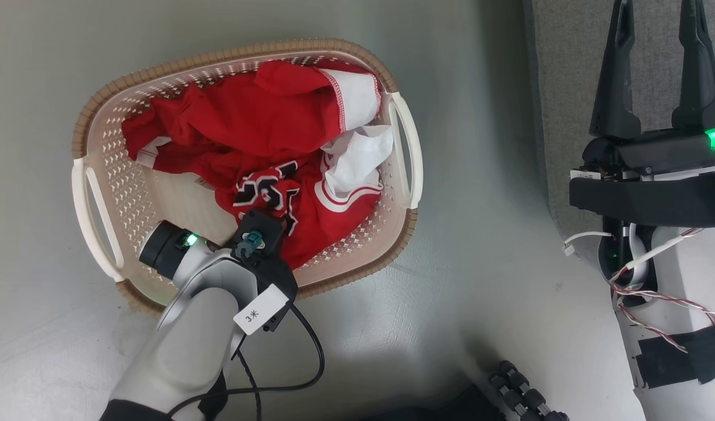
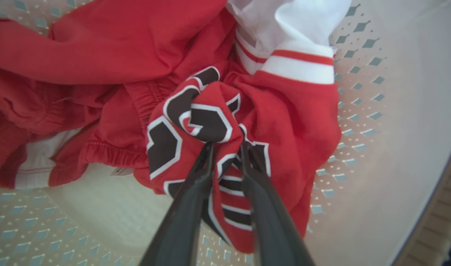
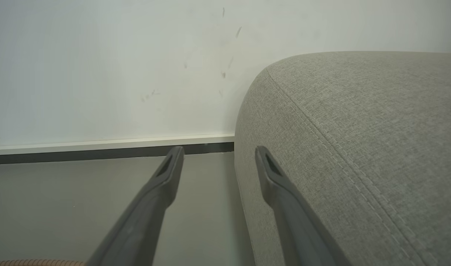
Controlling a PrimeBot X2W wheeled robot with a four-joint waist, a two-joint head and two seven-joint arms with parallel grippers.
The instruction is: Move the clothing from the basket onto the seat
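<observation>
Left gripper (image 2: 226, 146) apparently pinches clothing (image 2: 100, 48) heaped inside basket (image 2: 373, 122).

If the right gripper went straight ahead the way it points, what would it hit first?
Probably the rounded side of the seat, beside its path; otherwise the baseboard beyond. Depth is unclear.

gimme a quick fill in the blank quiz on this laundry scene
1. The left end effector pinches a fold of the ___ clothing.
2. The right end effector is ___ and holds nothing, beside the seat.
3. The clothing lies inside the basket, whose woven-look rim is ___.
Missing words: red; open; brown.
</observation>
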